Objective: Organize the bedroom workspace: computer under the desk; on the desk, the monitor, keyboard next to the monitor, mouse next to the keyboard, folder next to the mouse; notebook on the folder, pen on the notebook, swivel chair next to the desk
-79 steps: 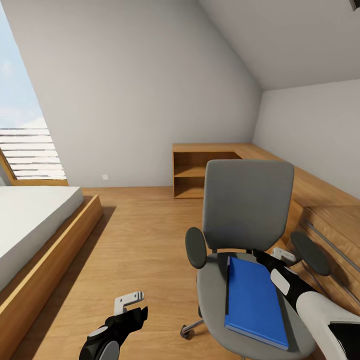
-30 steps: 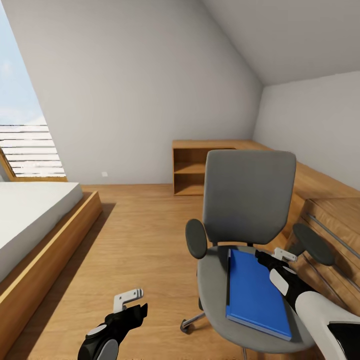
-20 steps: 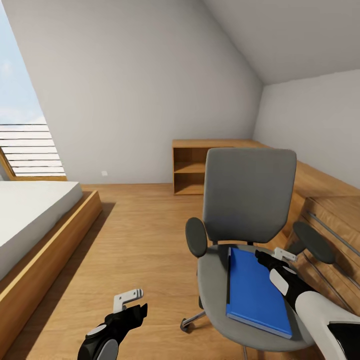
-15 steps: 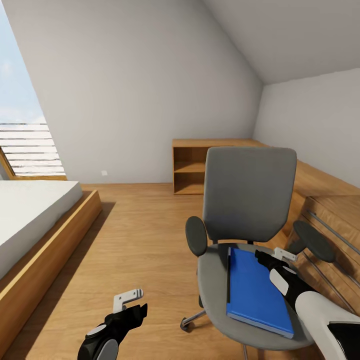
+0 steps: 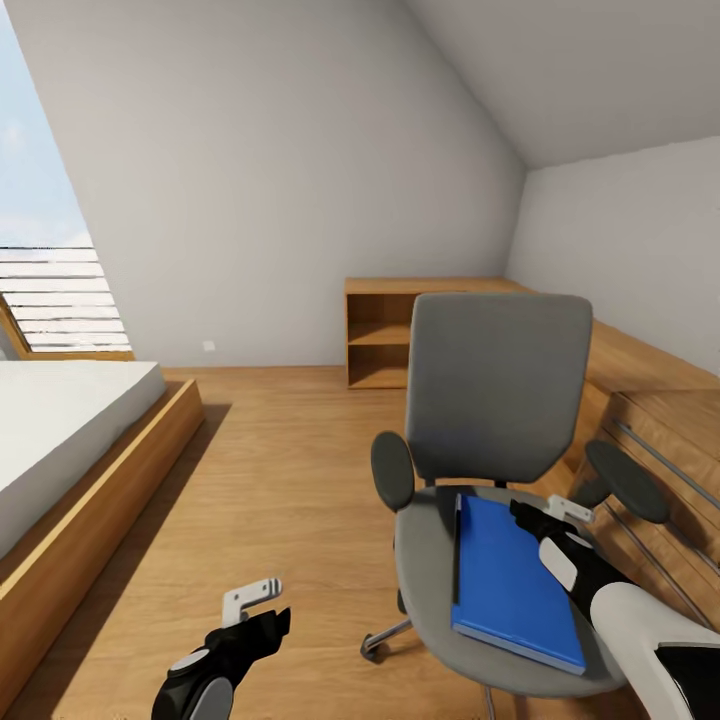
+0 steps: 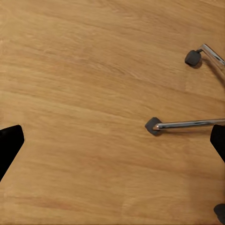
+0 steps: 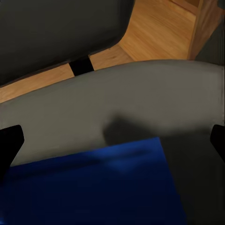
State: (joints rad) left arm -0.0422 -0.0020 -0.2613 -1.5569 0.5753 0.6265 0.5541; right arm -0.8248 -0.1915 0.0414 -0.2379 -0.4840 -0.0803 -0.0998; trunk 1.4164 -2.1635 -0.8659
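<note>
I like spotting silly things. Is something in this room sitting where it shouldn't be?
Yes: a flat bright blue folder lies on the seat of the grey swivel chair, slightly askew. A chair seat is for sitting, not for papers. The right gripper hovers at the folder's far corner. Nothing looks spilled or broken.

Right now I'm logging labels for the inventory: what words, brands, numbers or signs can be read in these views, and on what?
None can be read.
The folder on the swivel chair has a plain blue cover.
The chair back, walls, wooden cabinets and floor carry no markings.
</note>
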